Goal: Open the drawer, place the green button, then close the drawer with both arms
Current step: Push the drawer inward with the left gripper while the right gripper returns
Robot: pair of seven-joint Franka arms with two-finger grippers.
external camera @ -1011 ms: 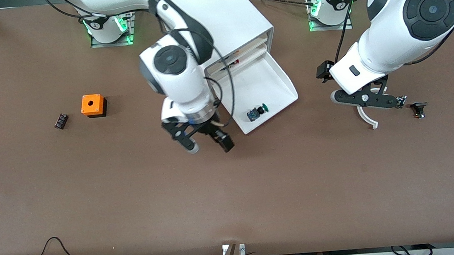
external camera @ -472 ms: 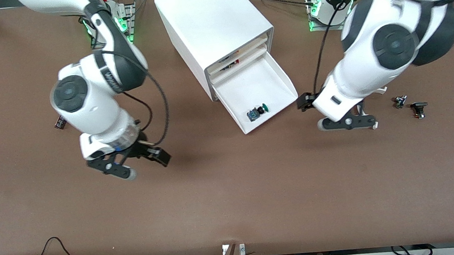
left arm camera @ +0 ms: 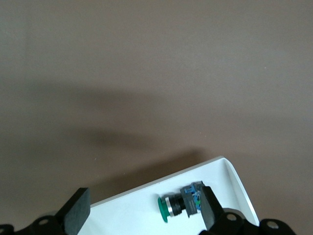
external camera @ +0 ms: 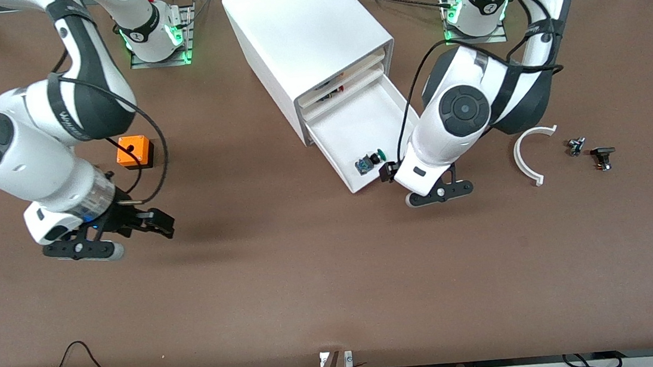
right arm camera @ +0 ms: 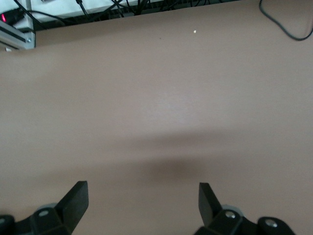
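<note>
The left tool (external camera: 423, 189) is mostly hidden in the front view under its own bent wrist, just beside the pulled-out drawer's (external camera: 392, 118) front corner. Its wrist view shows what the front view hides: the 2 fingers (left arm camera: 76, 211) stand well apart with nothing between them, above the drawer's front rim (left arm camera: 146, 188). The green-capped button (external camera: 370, 162) lies on its side inside the drawer, near that front corner; 1 finger partly covers its blue-grey base in the left wrist view.

The right tool (external camera: 121, 230) hangs over bare tabletop (external camera: 324, 279), its arm folded low toward the right arm's end, fingers apart and empty. An orange box (external camera: 134, 151) sits beside that arm.

A white curved piece (external camera: 530, 155) and 2 small dark parts (external camera: 590, 152), hard to identify, lie toward the left arm's end.
</note>
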